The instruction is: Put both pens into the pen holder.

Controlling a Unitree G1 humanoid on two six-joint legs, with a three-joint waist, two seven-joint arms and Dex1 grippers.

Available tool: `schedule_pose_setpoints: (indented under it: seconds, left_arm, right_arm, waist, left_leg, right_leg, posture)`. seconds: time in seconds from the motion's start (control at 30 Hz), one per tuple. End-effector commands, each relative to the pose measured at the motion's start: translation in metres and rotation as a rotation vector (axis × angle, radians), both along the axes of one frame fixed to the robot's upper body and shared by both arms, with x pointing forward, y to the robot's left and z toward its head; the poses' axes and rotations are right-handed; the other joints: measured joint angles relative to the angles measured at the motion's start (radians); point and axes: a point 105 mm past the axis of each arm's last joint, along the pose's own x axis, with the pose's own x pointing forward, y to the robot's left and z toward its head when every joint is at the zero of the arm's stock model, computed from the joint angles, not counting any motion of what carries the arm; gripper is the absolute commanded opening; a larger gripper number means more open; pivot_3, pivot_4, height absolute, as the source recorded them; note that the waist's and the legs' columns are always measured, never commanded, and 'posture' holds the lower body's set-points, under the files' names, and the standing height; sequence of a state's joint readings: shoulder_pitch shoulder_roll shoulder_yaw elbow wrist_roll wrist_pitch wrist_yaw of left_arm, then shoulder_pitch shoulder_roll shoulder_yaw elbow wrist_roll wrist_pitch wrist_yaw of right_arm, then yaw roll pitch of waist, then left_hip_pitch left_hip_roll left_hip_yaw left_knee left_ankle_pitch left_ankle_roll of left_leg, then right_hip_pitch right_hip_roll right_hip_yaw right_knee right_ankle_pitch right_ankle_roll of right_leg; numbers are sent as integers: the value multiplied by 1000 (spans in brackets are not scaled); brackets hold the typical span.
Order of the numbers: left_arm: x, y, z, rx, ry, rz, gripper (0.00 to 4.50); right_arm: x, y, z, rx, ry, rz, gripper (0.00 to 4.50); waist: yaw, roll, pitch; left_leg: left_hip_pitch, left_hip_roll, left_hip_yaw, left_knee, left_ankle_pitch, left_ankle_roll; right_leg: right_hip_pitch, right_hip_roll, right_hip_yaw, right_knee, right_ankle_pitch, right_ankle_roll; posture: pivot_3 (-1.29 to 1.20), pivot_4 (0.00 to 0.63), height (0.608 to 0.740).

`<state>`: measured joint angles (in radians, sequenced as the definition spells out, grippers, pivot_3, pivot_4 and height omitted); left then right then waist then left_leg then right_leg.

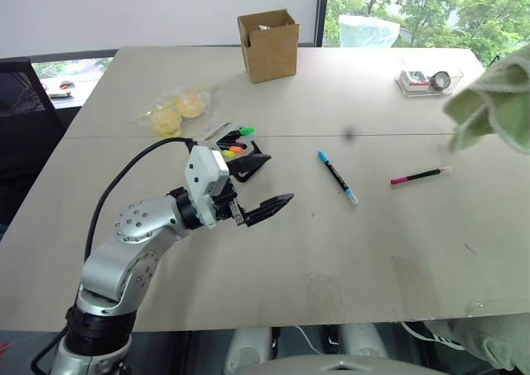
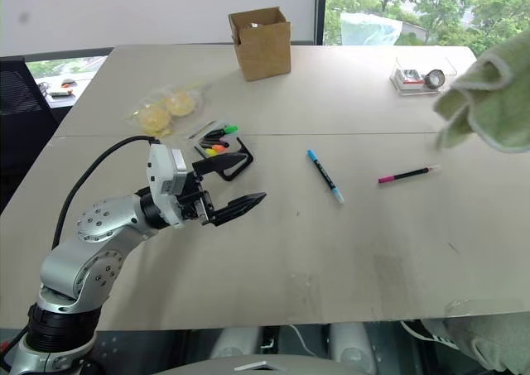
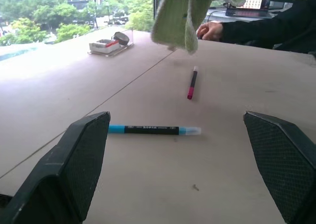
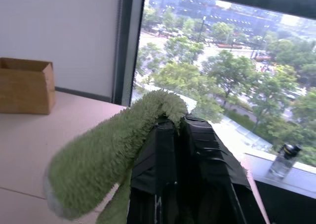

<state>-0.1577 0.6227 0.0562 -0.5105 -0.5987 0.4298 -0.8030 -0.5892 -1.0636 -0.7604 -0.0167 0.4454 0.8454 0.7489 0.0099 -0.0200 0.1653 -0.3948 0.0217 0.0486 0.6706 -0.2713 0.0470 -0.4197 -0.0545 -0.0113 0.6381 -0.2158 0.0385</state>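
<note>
Pens (image 1: 337,177) both loose on worktop (image 1: 273,251); my left gripper (image 1: 258,186) jaws apart, advance squarely to blue one; right gripper (image 4: 185,135) clamped on green cloth (image 1: 495,102).

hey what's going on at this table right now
A two-armed robot is working at a table. Its left gripper is open and hovers just above the tabletop beside the black pen holder, facing the blue-capped pen. That pen and the pink pen both lie loose on the table, so neither is in the holder yet. The right gripper is raised to the right, shut on a green cloth. A cardboard box stands at the far edge.
</note>
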Motion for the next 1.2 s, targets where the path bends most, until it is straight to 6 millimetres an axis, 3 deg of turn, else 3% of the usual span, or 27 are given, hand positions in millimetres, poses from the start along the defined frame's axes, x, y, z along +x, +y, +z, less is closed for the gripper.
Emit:
schedule_pose_setpoints:
  seconds: [0.03, 0.1, 0.17, 0.33, 0.47, 0.5, 0.57, 0.6, 0.8, 0.83, 1.0, 1.2]
  left_arm:
    - [-2, -2, 4, -12, -31, -27, 4500]
    - [-1, -3, 4, -12, -31, -39, 4500]
    - [0, -3, 3, -14, -30, -45, 4500]
    - [-1, -7, 1, -9, -33, -71, 4500]
    - [-1, -8, 2, -6, -37, -70, 4500]
    - [-1, -8, 2, -4, -37, -67, 4500]
    - [-3, -9, 3, -1, -36, -63, 4500]
    - [-4, -8, 3, -1, -34, -62, 4500]
    - [-19, -7, -3, 16, 29, -97, 4500]
    - [-20, -7, -3, 20, 37, -97, 4500]
    - [-19, -6, -2, 20, 46, -96, 4500]
    - [-23, -7, 1, 10, 44, -113, 4500]
  right_arm:
    - [-17, -18, 25, -51, -75, -126, 28]
    - [-10, -31, 18, -82, -31, -208, 28]
    - [3, -40, -4, -120, 57, -266, 28]
    - [54, -61, -86, -122, 299, -417, 28]
    - [76, -69, -131, -374, 481, -496, 28]
    - [79, -64, -142, -477, 545, -449, 533]
    - [82, -55, -161, -642, 645, -367, 925]
    - [84, -50, -165, -680, 667, -329, 1363]
    - [66, -29, -158, -800, 747, -125, 4215]
    - [63, -25, -151, -811, 739, -105, 4426]
    - [55, 19, -119, -803, 648, 111, 4426]
    - [69, 76, -121, -855, 583, 423, 4426]
  waist:
    - [-2, 1, 0]
    - [-2, 1, -1]
    - [-3, 0, -1]
    - [-21, -1, -2]
    - [-23, 3, 0]
    - [-22, 4, -1]
    - [-22, 5, -1]
    - [-22, 5, -1]
    - [-17, 6, 0]
    - [-16, 6, 0]
    - [-20, 6, 0]
    - [-25, 6, 0]
  left_leg:
    - [1, 0, 0, 0, 0, 0]
    - [2, 0, 1, 0, 0, 0]
    - [2, 0, 1, 0, 0, 0]
    - [4, 0, 3, 1, 0, 0]
    - [4, -1, 3, 1, 0, 0]
    - [2, -1, 3, 0, 0, 0]
    - [0, -1, 2, 0, 0, 0]
    - [-1, 0, 2, 0, 1, -1]
    - [-4, 0, 1, -1, 2, -4]
    - [-4, 0, 1, -1, 2, -3]
    - [-2, 0, 1, 0, 0, 0]
    - [3, 1, 2, 1, 0, 0]
  right_leg:
    - [0, 0, 0, 1, 0, 0]
    - [0, 0, 1, 1, 0, 0]
    - [1, 1, 1, 1, -1, -2]
    - [3, 1, 3, 1, -1, -2]
    - [2, 1, 4, 1, 0, -1]
    - [0, 1, 4, 1, 1, 2]
    - [-2, 1, 3, 1, 1, 2]
    - [-3, 1, 3, 1, 1, 2]
    - [-3, 0, 2, -3, 1, 2]
    - [-3, 0, 2, -3, 1, 2]
    - [-2, 0, 2, -2, 1, 2]
    - [0, 2, 3, 1, 0, 0]
  posture:
    - [0, 150, 740]
    - [0, 150, 740]
    - [0, 150, 740]
    - [0, 150, 740]
    - [0, 150, 740]
    - [0, 150, 740]
    - [0, 150, 740]
    - [0, 150, 740]
    - [0, 150, 740]
    - [0, 150, 740]
    - [0, 150, 740]
    - [0, 150, 740]
